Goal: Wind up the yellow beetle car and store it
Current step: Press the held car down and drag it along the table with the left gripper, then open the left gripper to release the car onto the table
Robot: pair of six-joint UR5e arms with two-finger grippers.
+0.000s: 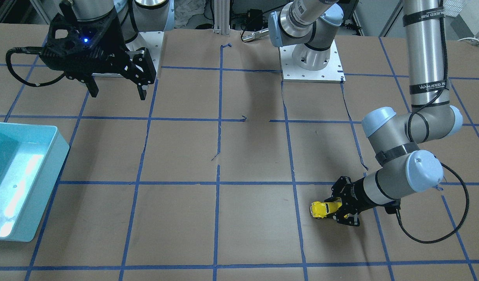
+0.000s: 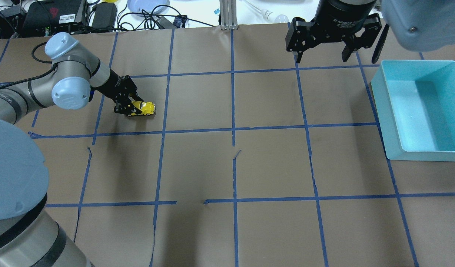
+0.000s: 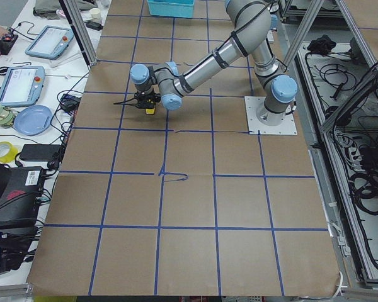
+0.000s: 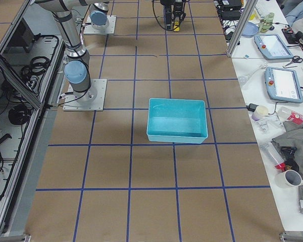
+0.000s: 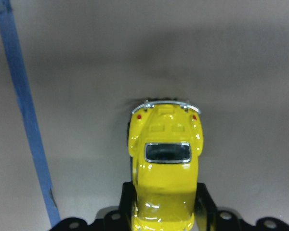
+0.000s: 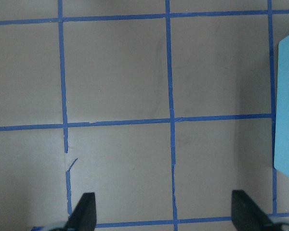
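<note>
The left end effector (image 3: 148, 106) sits over the yellow beetle car (image 3: 150, 111).

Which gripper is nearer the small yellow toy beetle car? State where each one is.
Left. The left gripper is shut on one end of the small yellow toy beetle car. The right gripper hangs open far away, near the light blue plastic bin.

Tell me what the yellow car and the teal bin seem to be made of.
The yellow beetle car: probably painted die-cast metal or hard plastic; glossy, sharp highlights, chrome-looking trim. The teal bin: likely moulded plastic; smooth, uniform colour, soft sheen inside.
</note>
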